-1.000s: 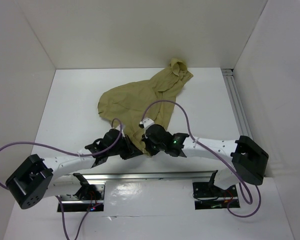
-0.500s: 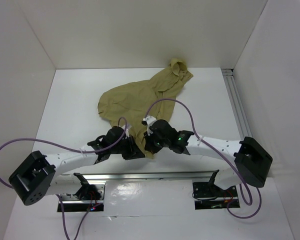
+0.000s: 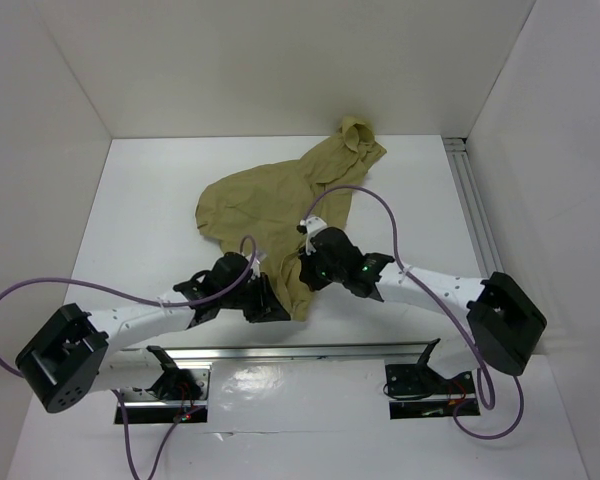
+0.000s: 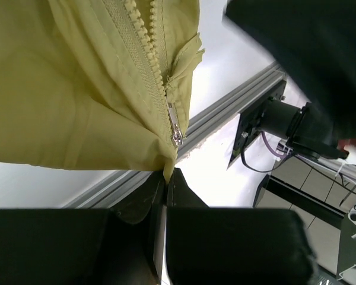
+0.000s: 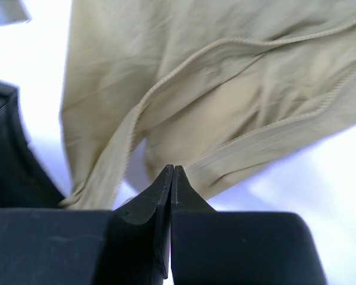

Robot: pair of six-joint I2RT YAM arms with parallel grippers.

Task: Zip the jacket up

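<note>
The jacket (image 3: pixel 280 200) lies mid-table, hood near the back wall (image 3: pixel 280 70), well apart from both sides. The left gripper (image 4: pixel 166 175) pinches its near hem below the zipper pull (image 4: pixel 176 133). The right gripper (image 5: pixel 172 169) is closed, its tips beside a fabric edge.

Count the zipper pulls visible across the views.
1. The zipper pull hangs at the jacket's lower edge, close to the left gripper; others may be hidden in folds.

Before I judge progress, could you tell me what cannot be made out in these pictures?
- Top view: near hem of the olive-tan thin fabric hooded jacket, hidden under black left wrist and right wrist.
- Right wrist view: whether shut right fingers pinch cloth; their tips hide it.
- Left wrist view: the pale toothed zipper leaves the top edge.
</note>
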